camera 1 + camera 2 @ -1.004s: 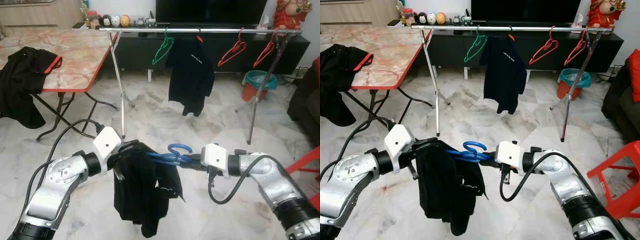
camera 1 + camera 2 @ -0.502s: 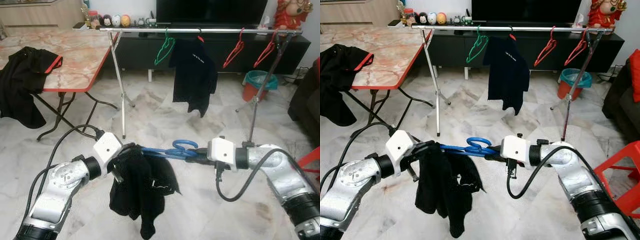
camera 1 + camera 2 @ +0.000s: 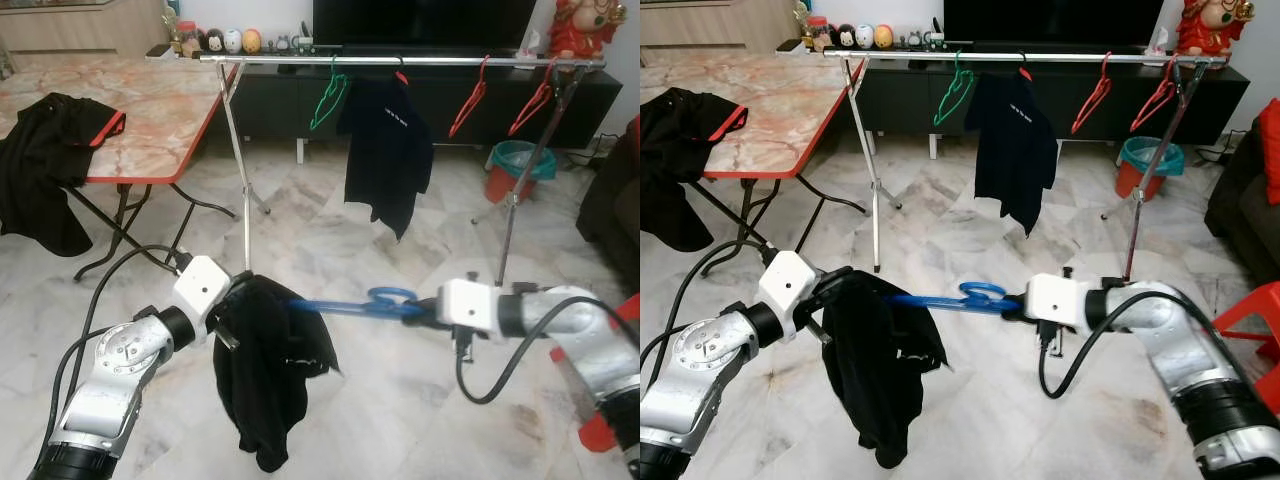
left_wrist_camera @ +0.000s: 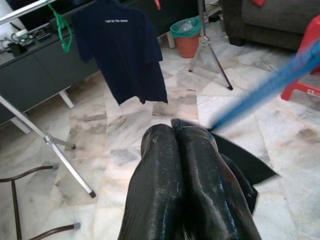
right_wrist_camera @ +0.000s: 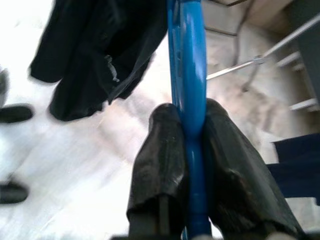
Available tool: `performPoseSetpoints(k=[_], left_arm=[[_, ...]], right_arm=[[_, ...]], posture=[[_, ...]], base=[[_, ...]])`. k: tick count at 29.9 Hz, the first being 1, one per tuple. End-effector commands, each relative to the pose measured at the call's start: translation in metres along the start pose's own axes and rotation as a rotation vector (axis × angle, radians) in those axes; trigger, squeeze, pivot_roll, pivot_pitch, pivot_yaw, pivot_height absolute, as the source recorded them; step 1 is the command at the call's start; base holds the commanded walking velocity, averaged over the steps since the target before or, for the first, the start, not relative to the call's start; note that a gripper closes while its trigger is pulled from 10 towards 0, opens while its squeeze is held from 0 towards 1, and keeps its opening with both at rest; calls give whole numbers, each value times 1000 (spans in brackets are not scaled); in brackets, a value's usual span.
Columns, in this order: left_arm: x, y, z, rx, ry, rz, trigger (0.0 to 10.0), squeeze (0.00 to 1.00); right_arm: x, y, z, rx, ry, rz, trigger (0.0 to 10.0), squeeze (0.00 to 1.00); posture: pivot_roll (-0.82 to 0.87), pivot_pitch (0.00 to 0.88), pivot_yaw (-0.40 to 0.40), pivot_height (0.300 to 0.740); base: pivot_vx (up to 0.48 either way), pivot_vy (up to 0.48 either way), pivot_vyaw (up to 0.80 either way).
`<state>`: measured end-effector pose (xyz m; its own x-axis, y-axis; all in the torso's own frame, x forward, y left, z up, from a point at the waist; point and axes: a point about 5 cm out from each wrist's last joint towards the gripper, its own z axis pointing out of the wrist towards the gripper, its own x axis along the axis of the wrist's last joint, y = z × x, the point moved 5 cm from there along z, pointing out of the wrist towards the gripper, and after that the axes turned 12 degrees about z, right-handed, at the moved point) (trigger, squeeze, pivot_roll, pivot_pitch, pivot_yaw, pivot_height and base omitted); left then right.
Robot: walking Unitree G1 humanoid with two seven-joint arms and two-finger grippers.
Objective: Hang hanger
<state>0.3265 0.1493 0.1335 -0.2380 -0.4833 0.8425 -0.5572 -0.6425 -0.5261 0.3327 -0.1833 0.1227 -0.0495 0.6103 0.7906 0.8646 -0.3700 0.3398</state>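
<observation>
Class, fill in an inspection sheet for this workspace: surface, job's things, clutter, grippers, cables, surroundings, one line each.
Surface: marble tile floor.
Job's things: blue hanger held level between both arms; black garment draped on its left end; clothes rail ahead carries a green hanger, a hung black shirt and two red hangers.
Clutter: black clothing hanging over the edge of the folding table.
Grippers: left gripper shut on black garment; right gripper shut on blue hanger, near its hook.
Cables: black cable looping under the right wrist; another by the left arm.
Surroundings: teal bin, TV cabinet, figurines on it.
</observation>
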Motion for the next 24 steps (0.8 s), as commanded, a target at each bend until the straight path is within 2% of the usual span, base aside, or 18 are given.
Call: performPoseSetpoints(k=[1,5,7,8,9,10,11,13,14,15,16,19,20,21,22,24], left_arm=[[-2,-10,-5,54,-3,17,0,0],[-7,-18,-7,131,-14,-15,0,0],[-8,-19,-7,140,-15,-16,0,0],[-11,-29,-8,222,-25,-41,0,0],[-13,-34,-8,262,-31,-54,314,0],[-15,-38,-9,294,-38,-64,2235,0],[-18,-44,-12,352,-47,-80,9961,0],[-19,-47,-14,386,-47,-98,10000,0],[-21,-49,-15,423,-42,-133,10000,0],[-22,-50,-15,434,-41,-147,10000,0],[-21,-49,-14,451,-32,-164,10000,0],[-18,-46,-12,490,0,-214,10000,0],[-14,-44,-10,515,30,-265,10000,0],[-14,-44,-10,515,30,-265,10000,0],[-10,-44,-8,546,48,-288,10000,0],[-8,-43,-6,564,50,-290,10000,0]], right_arm=[[20,21,-12,-115,119,14,0,0],[30,29,-14,-219,243,76,0,0],[30,29,-14,-226,249,78,0,0],[30,33,-9,-305,298,137,1725,0],[27,33,-6,-339,308,160,4510,0],[25,33,-2,-372,313,176,8314,0],[20,28,7,-416,325,224,10000,0],[18,24,12,-449,345,257,10000,0],[13,29,16,-561,376,329,10000,0],[11,31,17,-603,381,357,10000,0],[3,37,17,-725,379,406,10000,0],[-8,42,13,-901,408,519,10000,0],[-13,38,14,-967,419,574,10000,0],[-13,38,14,-967,419,574,10000,0],[-16,31,19,-1022,423,635,10000,0],[-12,23,24,-1045,427,636,10000,0]], posture=[[96,0,16,740],[91,0,14,740],[92,0,14,740],[91,0,15,740],[91,0,15,740],[91,0,15,740],[92,0,13,740],[92,0,13,740],[92,0,13,740],[92,0,13,740],[83,0,14,740],[75,0,17,740],[75,0,16,740],[75,0,16,740],[77,0,14,740],[79,0,12,740]], base=[[0,0,0],[0,0,0],[0,0,0],[0,0,0],[0,0,0],[0,0,0],[0,0,0],[0,0,0],[0,0,0],[0,0,0],[0,0,0],[0,0,0],[0,0,0],[0,0,0],[0,0,0],[0,0,0]])
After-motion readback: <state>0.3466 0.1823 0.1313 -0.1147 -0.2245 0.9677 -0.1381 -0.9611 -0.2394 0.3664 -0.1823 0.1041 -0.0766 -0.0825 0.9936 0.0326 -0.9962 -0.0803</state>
